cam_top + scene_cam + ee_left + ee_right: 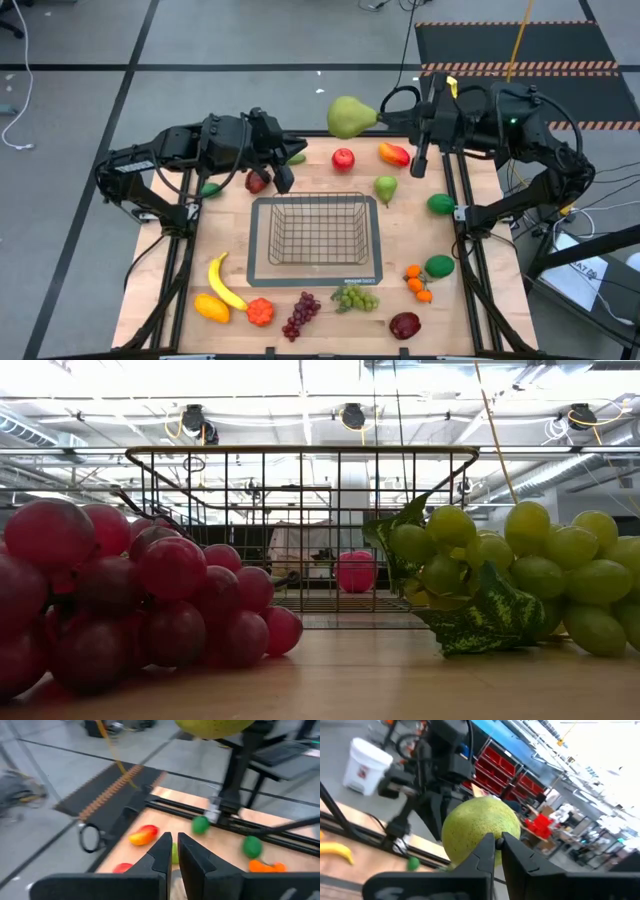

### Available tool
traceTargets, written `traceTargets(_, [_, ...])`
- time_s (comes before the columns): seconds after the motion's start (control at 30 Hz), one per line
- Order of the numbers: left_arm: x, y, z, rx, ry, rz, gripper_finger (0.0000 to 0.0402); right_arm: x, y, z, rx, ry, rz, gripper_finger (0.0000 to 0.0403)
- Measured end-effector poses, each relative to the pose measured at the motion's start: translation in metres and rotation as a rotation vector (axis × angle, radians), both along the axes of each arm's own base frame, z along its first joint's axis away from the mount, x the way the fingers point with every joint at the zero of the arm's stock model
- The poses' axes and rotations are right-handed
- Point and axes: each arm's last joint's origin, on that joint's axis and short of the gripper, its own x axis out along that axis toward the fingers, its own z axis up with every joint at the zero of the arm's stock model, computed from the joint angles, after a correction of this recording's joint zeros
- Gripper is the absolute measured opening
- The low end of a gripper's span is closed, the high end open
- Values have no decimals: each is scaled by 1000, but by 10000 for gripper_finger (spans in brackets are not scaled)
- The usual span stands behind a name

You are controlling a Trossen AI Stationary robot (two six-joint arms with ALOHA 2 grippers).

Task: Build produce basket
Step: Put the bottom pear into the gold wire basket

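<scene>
A big green pear (350, 117) hangs high over the table's far edge, with my right gripper (385, 113) shut on it; the right wrist view shows the pear (477, 830) just past the fingertips. My left gripper (292, 152) is shut and empty, raised over the far left part of the table, left of the pear. The wire basket (262, 235) stands empty mid-table on its dark base. The rest of the produce lies around it on the wood: a banana (225, 283), red grapes (300, 315), green grapes (355, 298), a red apple (343, 158). My right gripper holds the pear by its narrow stem end (375, 115), pinched between the two fingers (485, 851), which hide the exact place of contact. The fingers come level from the table's right side. The pear is lifted clear and lies sideways, its fat end toward the table's left.
A mango (393, 153), a small pear (385, 188), two green balls (440, 204) and oranges (418, 283) lie right of the basket. A dark apple (258, 181) sits below my left gripper. In the low view both grape bunches (130, 590) stand in front of the basket (300, 455).
</scene>
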Motion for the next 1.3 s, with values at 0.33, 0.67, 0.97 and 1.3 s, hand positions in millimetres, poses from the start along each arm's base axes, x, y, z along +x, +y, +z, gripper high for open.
traceTargets(0.33, [-6, -4, 2, -53, 1, -133, 31, 0, 16, 0, 122, -21, 14, 9])
traceTargets(0.67, [-8, -4, 3, -66, 1, -131, 31, 0, 22, 0, 531, -91, 38, 10])
traceTargets(0.97, [-8, -4, 3, -95, -7, -120, 31, -10, 21, 0, 1046, -165, 35, 10])
traceTargets(1.3, [-8, -4, 3, -118, -15, -110, 31, -13, 22, -7, 1238, -109, 6, 11])
